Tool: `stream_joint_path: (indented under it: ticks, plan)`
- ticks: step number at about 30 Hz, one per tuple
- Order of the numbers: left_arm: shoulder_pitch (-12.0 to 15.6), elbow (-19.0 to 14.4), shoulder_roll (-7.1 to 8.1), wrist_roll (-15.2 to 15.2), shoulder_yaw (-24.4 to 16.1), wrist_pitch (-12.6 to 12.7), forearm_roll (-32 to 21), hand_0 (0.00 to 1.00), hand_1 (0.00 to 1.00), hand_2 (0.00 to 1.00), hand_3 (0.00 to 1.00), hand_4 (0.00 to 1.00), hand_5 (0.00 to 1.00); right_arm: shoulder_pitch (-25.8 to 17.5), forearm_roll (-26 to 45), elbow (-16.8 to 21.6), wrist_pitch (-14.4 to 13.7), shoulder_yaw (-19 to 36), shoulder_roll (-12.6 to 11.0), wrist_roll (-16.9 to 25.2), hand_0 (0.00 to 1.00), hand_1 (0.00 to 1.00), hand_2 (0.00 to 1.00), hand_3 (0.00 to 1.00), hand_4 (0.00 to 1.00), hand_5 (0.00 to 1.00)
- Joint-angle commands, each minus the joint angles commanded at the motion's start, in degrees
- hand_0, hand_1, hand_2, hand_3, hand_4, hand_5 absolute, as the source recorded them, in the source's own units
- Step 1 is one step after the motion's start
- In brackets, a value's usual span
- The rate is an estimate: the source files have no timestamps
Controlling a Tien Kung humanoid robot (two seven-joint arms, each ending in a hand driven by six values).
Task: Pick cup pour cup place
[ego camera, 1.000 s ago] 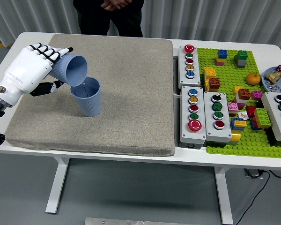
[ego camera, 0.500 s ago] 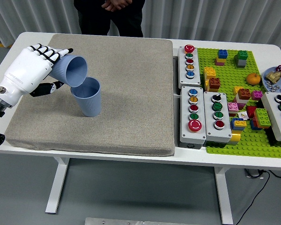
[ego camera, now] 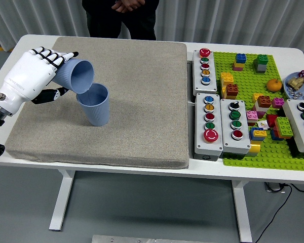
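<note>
My left hand [ego camera: 40,71], white with black finger joints, is shut on a blue ribbed cup [ego camera: 77,76]. The cup is tipped on its side with its mouth facing right and down. Its rim hangs just over the mouth of a second blue cup [ego camera: 95,105], which stands upright on the grey mat [ego camera: 137,96]. No stream shows between the cups. My right hand is out of view.
Button boxes [ego camera: 209,117] stand to the right of the mat. Beyond them lies a green baseplate [ego camera: 263,152] with several toy bricks and a small orange [ego camera: 274,84]. A person in black stands at the far side with clasped hands [ego camera: 124,5].
One second ago a thin stream ran from the tipped cup into the upright cup; now it has stopped. The hand and both cups have hardly moved.
</note>
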Motion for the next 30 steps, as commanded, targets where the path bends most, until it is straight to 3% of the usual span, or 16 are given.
stream_joint_path:
  ticks: [4,7,15,22,26,30]
  plan:
    - [0.2,0.0,-0.27,-1.9,-1.1,0.0,-3.3,0.433,0.447,0.514,0.564,0.291,0.002,0.0,0.1,0.0,0.0,0.0,0.0,0.0,0.741,0.709,0.728,0.643,0.232,0.394]
    - [0.4,1.0,-0.82,-6.4,-2.8,0.0,-9.6,0.436,0.449,0.517,0.568,0.297,0.002,0.1,0.1,0.0,0.0,0.0,0.0,0.0,0.741,0.708,0.727,0.643,0.233,0.394]
    - [0.9,0.6,-1.71,-7.1,-3.9,0.0,-14.4,0.435,0.447,0.516,0.567,0.291,0.002,0.2,0.1,0.0,0.0,0.0,0.0,0.0,0.742,0.709,0.727,0.644,0.233,0.397]
    - [2.1,0.0,-2.64,-8.5,-6.0,0.0,-29.1,0.436,0.447,0.516,0.566,0.291,0.002,0.2,0.1,0.0,0.0,0.0,0.0,0.1,0.742,0.709,0.727,0.644,0.234,0.397]
    - [3.0,0.4,-3.49,-8.2,-7.0,-3.4,-38.7,0.438,0.447,0.516,0.567,0.295,0.002,0.1,0.0,0.0,0.0,0.0,0.1,0.0,0.742,0.709,0.728,0.644,0.233,0.398]
    - [3.7,1.8,-4.46,-6.9,-7.1,-8.9,-48.4,0.435,0.446,0.516,0.567,0.298,0.002,0.0,0.1,0.0,0.1,-0.2,0.1,0.0,0.741,0.709,0.727,0.644,0.233,0.397]
